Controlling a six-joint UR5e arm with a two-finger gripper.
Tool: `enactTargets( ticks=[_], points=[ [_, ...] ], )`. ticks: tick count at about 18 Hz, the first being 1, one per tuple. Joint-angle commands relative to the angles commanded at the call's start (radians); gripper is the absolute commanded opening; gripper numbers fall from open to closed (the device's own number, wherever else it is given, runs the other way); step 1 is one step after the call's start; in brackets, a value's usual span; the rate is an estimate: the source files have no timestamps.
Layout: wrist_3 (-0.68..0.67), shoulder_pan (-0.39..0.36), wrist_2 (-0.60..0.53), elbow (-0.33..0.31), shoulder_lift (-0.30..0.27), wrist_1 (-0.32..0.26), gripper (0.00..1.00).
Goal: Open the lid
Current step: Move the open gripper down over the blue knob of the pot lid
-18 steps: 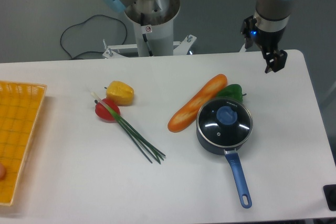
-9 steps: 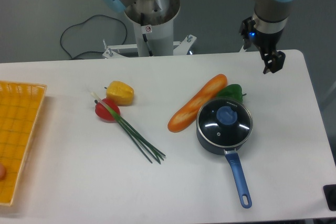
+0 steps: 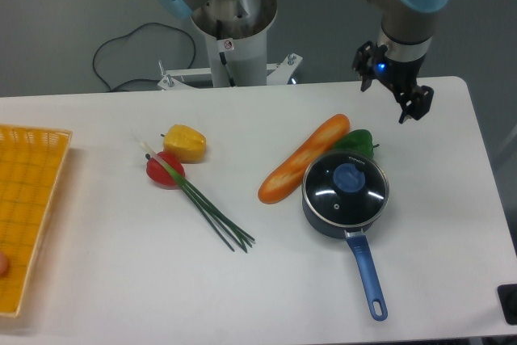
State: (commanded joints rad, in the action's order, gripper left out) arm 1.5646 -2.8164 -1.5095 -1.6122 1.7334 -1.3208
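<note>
The lid (image 3: 345, 187) is a round glass disc with a metal rim and a blue knob at its centre; light glints show on the glass. It sits closed on the saucepan (image 3: 349, 214), a dark pot whose blue handle runs toward the table's near edge. A small white marking lies on the glass behind the knob, too small to read. An orange bread loaf (image 3: 304, 157) touches the saucepan's far-left side; a green pepper (image 3: 355, 142) lies just behind the saucepan. The gripper (image 3: 414, 104) hangs well behind and to the right of the saucepan, apart from the lid and holding nothing; finger spacing cannot be determined.
</note>
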Motion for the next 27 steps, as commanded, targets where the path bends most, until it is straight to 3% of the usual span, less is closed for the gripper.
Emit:
enactTargets(
  ticks=[6,10,20,24,27],
  points=[
    [-0.014,0.003,-0.009,0.002,0.002,0.002,1.00],
    [-0.113,0.006,-0.008,0.002,0.009,0.011,1.00],
    [-0.156,0.040,-0.009,0.008,0.035,0.068,1.00],
    [-0.242,0.070,-0.008,0.015,0.064,0.139,1.00],
    [-0.252,0.081,-0.009,0.035,0.089,0.147,1.00]
  ],
)
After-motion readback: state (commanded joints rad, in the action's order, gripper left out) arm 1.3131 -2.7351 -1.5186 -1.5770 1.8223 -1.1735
